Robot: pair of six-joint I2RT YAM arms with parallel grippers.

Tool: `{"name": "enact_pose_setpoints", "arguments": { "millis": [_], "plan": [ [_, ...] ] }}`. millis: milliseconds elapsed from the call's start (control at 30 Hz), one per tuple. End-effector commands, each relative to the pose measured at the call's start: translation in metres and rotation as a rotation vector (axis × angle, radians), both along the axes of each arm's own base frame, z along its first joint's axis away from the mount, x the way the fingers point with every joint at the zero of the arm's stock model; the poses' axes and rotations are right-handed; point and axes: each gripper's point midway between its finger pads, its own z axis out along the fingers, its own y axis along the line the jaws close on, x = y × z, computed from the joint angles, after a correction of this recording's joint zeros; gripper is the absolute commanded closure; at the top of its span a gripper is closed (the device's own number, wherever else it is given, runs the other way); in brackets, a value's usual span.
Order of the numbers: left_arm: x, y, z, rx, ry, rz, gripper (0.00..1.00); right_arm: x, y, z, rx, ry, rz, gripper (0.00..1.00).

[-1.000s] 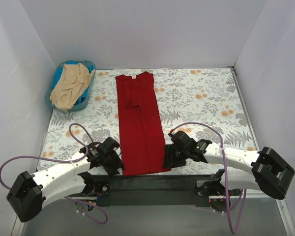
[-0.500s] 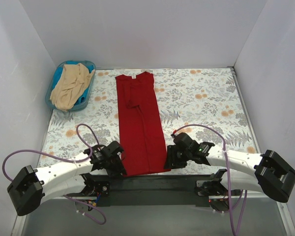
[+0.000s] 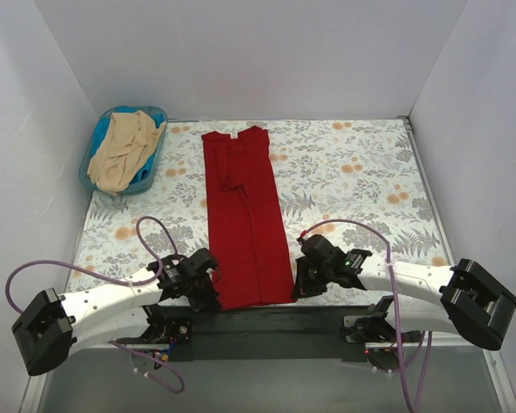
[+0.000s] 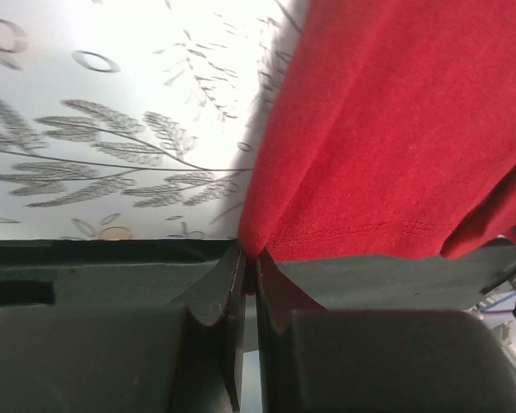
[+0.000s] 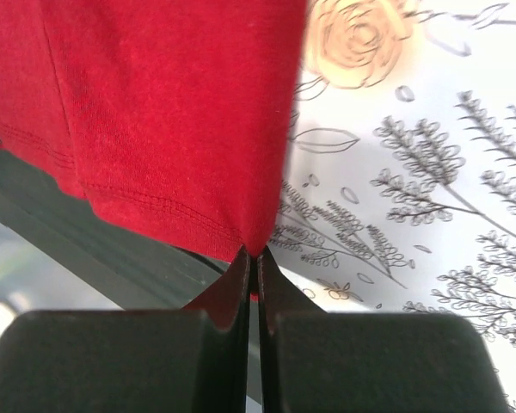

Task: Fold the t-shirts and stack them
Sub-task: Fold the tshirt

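Observation:
The dark red t-shirt (image 3: 245,215) lies as a long narrow strip down the middle of the floral cloth, sleeves folded in, white neck label at the far end. My left gripper (image 3: 213,297) is shut on its near left hem corner (image 4: 251,245). My right gripper (image 3: 296,291) is shut on the near right hem corner (image 5: 256,245). Both corners are pinched between the black fingers at the table's near edge. The beige t-shirt (image 3: 120,153) lies crumpled in the blue basket (image 3: 155,116) at the far left.
The floral tablecloth (image 3: 361,172) covers the table between white walls on three sides. A black bar (image 3: 267,323) runs along the near edge under the shirt's hem. Purple cables (image 3: 344,224) loop over both arms.
Both grippers slid a little toward the near edge and inward to the hem corners, then shut on them. The red shirt itself has not shifted.

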Motion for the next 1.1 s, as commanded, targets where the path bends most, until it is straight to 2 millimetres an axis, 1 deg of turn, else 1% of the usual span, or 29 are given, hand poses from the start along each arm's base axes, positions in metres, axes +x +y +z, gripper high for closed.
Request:
{"name": "enact_pose_setpoints", "arguments": {
  "millis": [0,100,133,167,233,267,300,333,367,400,433,467,500,533,567,600,633,667,700,733,767,800,833,867,900,933,967,1033,1067],
  "plan": [
    [0.006,-0.006,0.0,-0.014,-0.043,0.015,1.0,-0.01,-0.015,-0.009,-0.089,-0.009,0.047,0.99],
    [0.029,-0.015,0.021,-0.011,-0.151,-0.001,1.0,0.008,-0.003,0.01,-0.081,-0.084,0.059,0.99],
    [0.04,-0.022,0.035,-0.024,-0.196,-0.017,1.0,0.011,-0.004,0.013,-0.098,-0.096,0.066,0.99],
    [0.05,-0.023,0.037,-0.001,-0.22,-0.01,1.0,0.023,0.008,0.03,-0.079,-0.142,0.083,0.99],
    [0.063,-0.026,0.044,0.013,-0.242,-0.013,1.0,0.035,0.008,0.035,-0.123,-0.166,0.084,0.99],
    [0.078,-0.029,0.055,0.003,-0.273,-0.005,1.0,0.048,0.016,0.048,-0.103,-0.195,0.076,0.99],
    [0.085,-0.029,0.055,0.014,-0.275,-0.005,1.0,0.055,0.019,0.053,-0.102,-0.214,0.091,0.99],
    [0.097,-0.026,0.059,0.007,-0.287,0.02,1.0,0.06,0.022,0.052,-0.112,-0.206,0.094,0.99],
    [0.11,-0.03,0.068,-0.016,-0.323,0.011,1.0,0.07,0.023,0.055,-0.11,-0.213,0.082,0.99],
    [0.117,-0.032,0.07,-0.028,-0.318,0.015,1.0,0.083,0.033,0.063,-0.104,-0.24,0.092,0.99],
    [0.124,-0.031,0.072,-0.033,-0.326,0.022,1.0,0.092,0.036,0.066,-0.106,-0.251,0.089,0.99],
    [0.138,-0.025,0.074,-0.026,-0.338,0.053,1.0,0.104,0.037,0.07,-0.104,-0.262,0.072,0.99],
    [0.15,-0.026,0.082,-0.026,-0.367,0.049,1.0,0.117,0.046,0.075,-0.1,-0.274,0.069,0.99],
    [0.157,-0.025,0.078,-0.01,-0.362,0.052,1.0,0.128,0.05,0.078,-0.103,-0.292,0.073,0.99],
    [0.171,-0.021,0.082,-0.01,-0.379,0.083,1.0,0.137,0.053,0.08,-0.103,-0.298,0.065,0.99],
    [0.183,-0.022,0.089,-0.017,-0.399,0.096,1.0,0.149,0.053,0.072,-0.125,-0.281,0.052,0.99],
    [0.189,-0.022,0.084,-0.008,-0.389,0.093,1.0,0.165,0.064,0.086,-0.102,-0.318,0.048,0.99],
    [0.201,-0.019,0.086,-0.01,-0.404,0.119,1.0,0.176,0.064,0.086,-0.106,-0.321,0.033,0.99],
    [0.208,-0.019,0.084,-0.005,-0.404,0.126,1.0,0.186,0.068,0.078,-0.121,-0.309,0.027,0.99],
    [0.218,-0.021,0.091,-0.013,-0.423,0.134,1.0,0.201,0.075,0.088,-0.098,-0.338,0.015,0.99],
    [0.228,-0.018,0.084,0.0,-0.413,0.151,1.0,0.212,0.075,0.088,-0.099,-0.343,0.0,0.99],
    [0.234,-0.017,0.085,0.003,-0.419,0.163,1.0,0.22,0.077,0.076,-0.118,-0.326,-0.002,0.99],
    [0.241,-0.016,0.085,0.001,-0.424,0.173,1.0,0.234,0.084,0.084,-0.101,-0.35,-0.013,0.99],
    [0.252,-0.013,0.08,0.0,-0.424,0.194,1.0,0.245,0.081,0.082,-0.105,-0.35,-0.025,0.99],
    [0.256,-0.012,0.077,0.001,-0.42,0.205,1.0,0.252,0.083,0.071,-0.118,-0.337,-0.025,0.99],
    [0.265,-0.01,0.077,0.0,-0.428,0.22,1.0,0.26,0.084,0.073,-0.112,-0.344,-0.031,0.99],
    [0.272,-0.01,0.07,-0.003,-0.414,0.225,1.0,0.273,0.086,0.079,-0.098,-0.36,-0.041,0.99],
    [0.283,-0.009,0.065,-0.006,-0.407,0.239,1.0,0.284,0.09,0.071,-0.098,-0.351,-0.043,0.99],
    [0.29,-0.01,0.067,-0.01,-0.418,0.243,1.0,0.297,0.093,0.078,-0.083,-0.372,-0.052,0.99]
  ]
}}
